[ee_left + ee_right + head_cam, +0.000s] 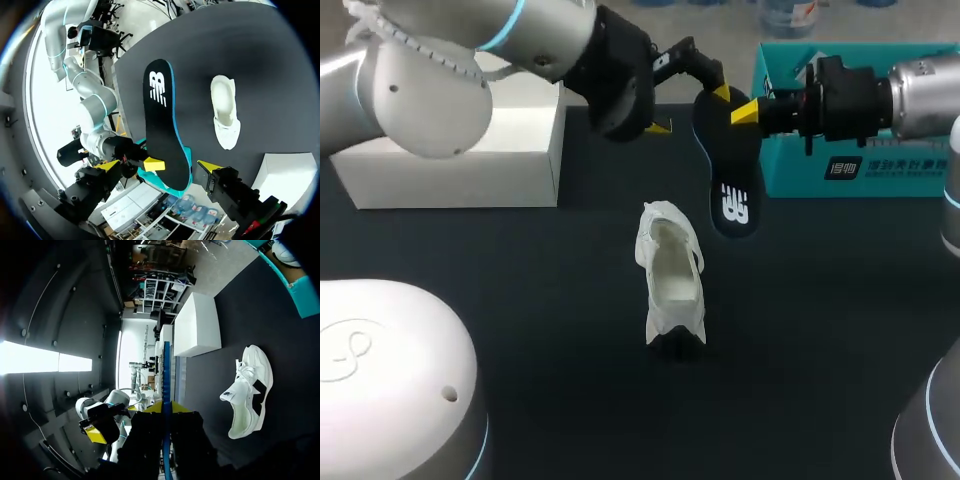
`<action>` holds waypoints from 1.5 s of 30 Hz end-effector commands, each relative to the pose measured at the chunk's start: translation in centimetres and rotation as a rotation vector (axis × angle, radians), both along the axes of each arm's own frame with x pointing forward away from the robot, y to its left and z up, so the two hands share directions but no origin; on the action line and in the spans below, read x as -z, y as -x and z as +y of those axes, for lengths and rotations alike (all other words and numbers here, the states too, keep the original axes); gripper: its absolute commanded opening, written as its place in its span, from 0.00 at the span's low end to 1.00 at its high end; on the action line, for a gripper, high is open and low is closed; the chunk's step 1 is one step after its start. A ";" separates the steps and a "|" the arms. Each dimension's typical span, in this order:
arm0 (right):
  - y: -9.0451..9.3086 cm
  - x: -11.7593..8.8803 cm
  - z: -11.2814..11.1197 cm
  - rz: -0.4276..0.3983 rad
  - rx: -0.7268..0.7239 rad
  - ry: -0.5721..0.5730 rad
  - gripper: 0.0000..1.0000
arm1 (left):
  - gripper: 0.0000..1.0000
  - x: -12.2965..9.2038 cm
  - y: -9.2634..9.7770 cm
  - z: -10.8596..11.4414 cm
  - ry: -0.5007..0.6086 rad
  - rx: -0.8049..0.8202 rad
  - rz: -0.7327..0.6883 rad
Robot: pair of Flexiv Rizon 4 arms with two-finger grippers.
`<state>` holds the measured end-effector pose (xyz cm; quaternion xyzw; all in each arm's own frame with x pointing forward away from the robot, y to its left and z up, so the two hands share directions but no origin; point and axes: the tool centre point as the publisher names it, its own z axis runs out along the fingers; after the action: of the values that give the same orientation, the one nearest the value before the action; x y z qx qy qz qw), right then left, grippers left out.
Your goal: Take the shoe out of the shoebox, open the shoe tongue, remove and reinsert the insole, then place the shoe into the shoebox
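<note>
insole out of the shoe, pinched in the right gripper

head view: black insole (730, 170) with a blue rim and white logo sits over the far part of the worktop (520, 300), just beside the teal shoebox (790, 170) at the far right corner. the right gripper (748, 110) comes in from the right edge and has one end of it clamped between its yellow tips. the left gripper (690, 110) is at that same end, fingers spread. the white shoe (670, 275) lies mid-worktop, apart from the insole, its opening showing. a white box (460, 160) stands at the far left corner.

left wrist view: the left gripper (160, 167) is wide apart, a tip on either side of the insole (162, 115), gripping nothing. the right gripper (150, 164) pinches the insole between them. the shoe (225, 110) lies beside the insole on the worktop, and teal of the shoebox (155, 181) shows behind the insole's held end.

right wrist view: the right gripper (166, 410) is closed tight on the insole (166, 375), seen edge-on, running straight ahead. the shoe (250, 390) lies off to one side, the shoebox (300, 295) beyond it.
</note>
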<state>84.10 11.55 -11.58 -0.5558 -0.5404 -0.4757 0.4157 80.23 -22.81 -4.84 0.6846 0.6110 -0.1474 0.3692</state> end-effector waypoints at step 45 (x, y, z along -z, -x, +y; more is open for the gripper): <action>-1.0 1.9 1.8 0.027 -0.017 0.004 0.00 | 1.00 -0.4 -5.1 -2.2 -0.528 -0.126 0.102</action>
<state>85.21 13.17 -13.47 -0.5605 -0.5432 -0.4566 0.4270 84.67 -24.67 -5.02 0.7033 0.6849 -0.0092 0.1904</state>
